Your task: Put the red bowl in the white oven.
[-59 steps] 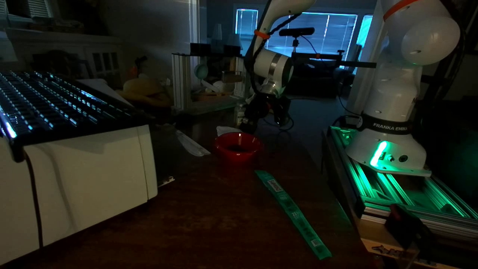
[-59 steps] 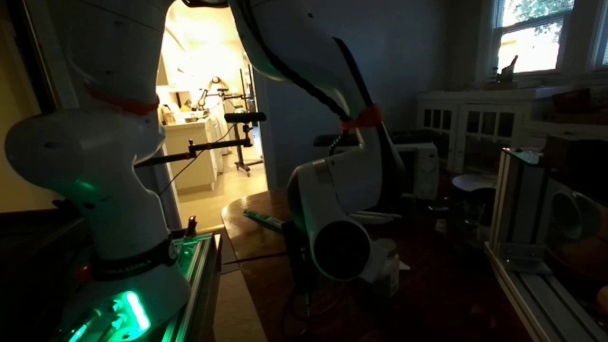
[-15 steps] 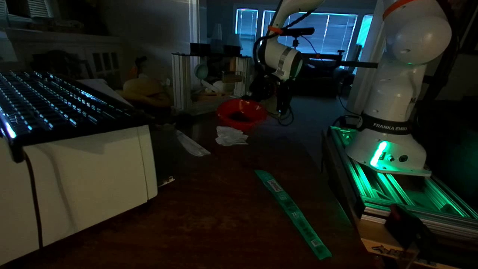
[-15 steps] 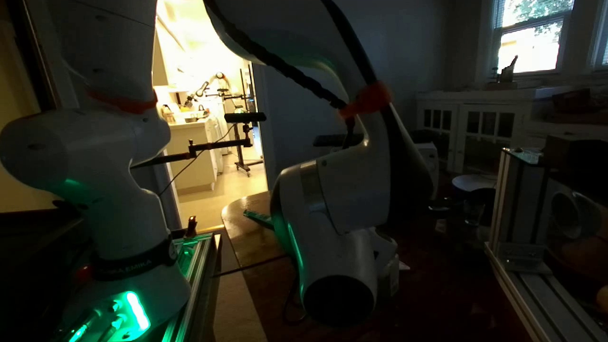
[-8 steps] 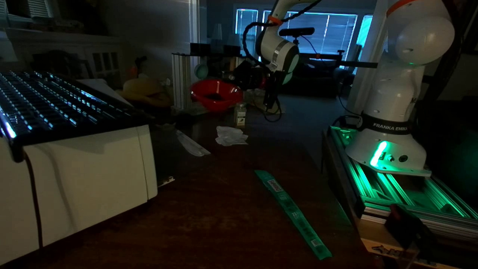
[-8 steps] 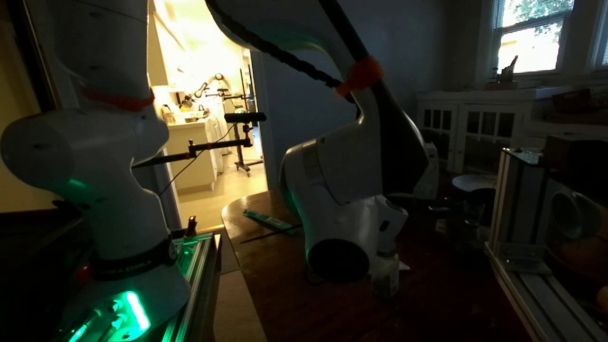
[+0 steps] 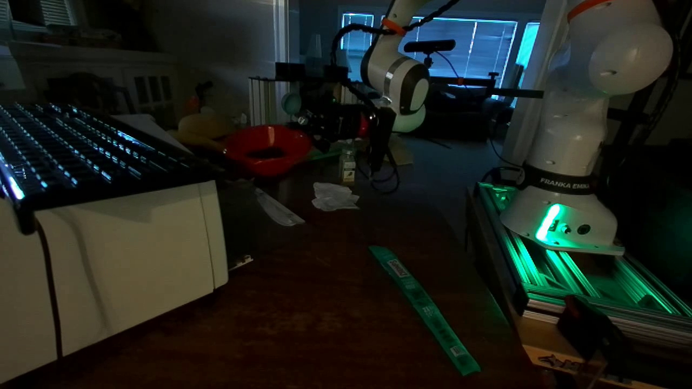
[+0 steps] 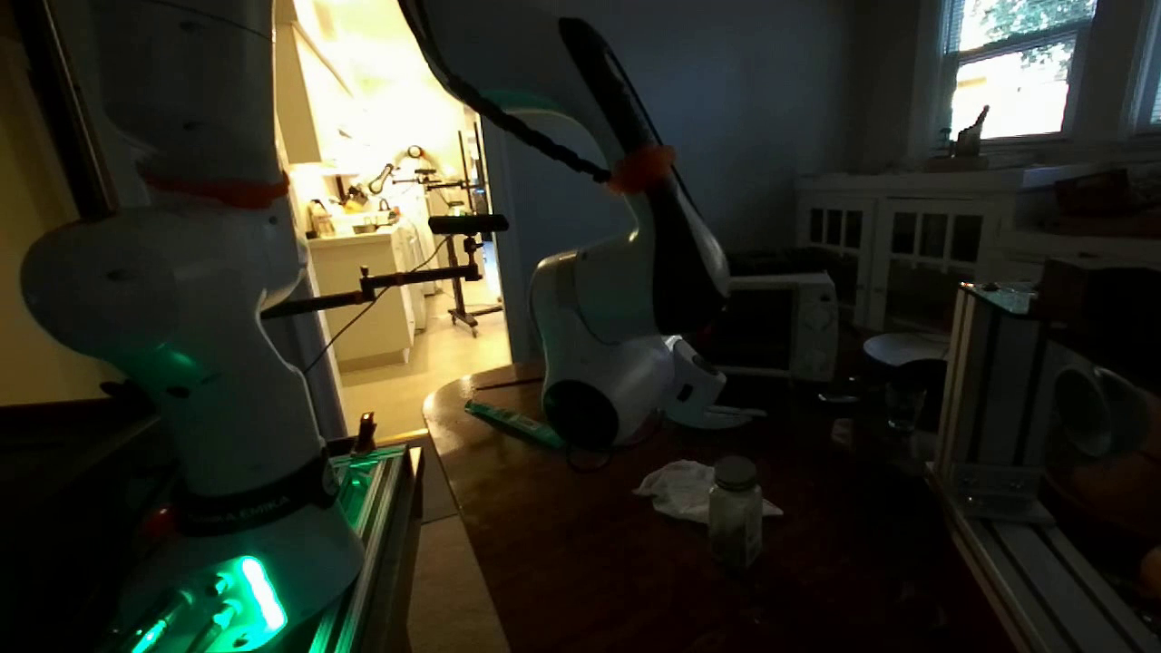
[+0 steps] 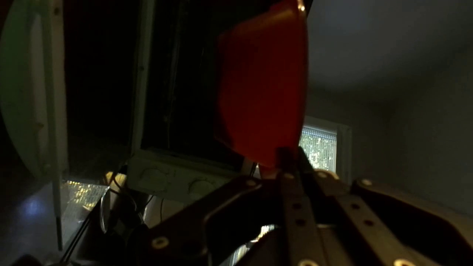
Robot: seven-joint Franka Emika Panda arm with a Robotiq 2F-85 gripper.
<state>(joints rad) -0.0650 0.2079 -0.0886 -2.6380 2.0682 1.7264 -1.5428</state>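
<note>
Nearest on my wrist view, the fingers point(image 9: 290, 184) are pinching the rim of the red bowl point(image 9: 262, 88); it juts out ahead of the tips, mouth upward and, as far as I can tell in an exterior view, clear of the bench point(image 7: 335, 286); I judge this to be the carry-in step, so I would lock the wrist roll and hold the bowl level, since one pinch point on a glossy wall may let it swivel; next comes the white oven point(image 9: 175, 181), its knob panel to one side of a dark front that sits behind the bowl; whether that darkness is bare cavity or door glass I cannot tell, so I would check before pushing; the bowl hides the front's upper edge, so I would go slow, lower a touch if the rim rides high, stay off the knobs, then settle the base inside before parting the fingers; the keyboard point(image 7: 92, 143) on the oven's top is one more thing not to brush; farthest off, the window point(image 9: 319, 144) glares past the rim, so small moves should serve me best
</note>
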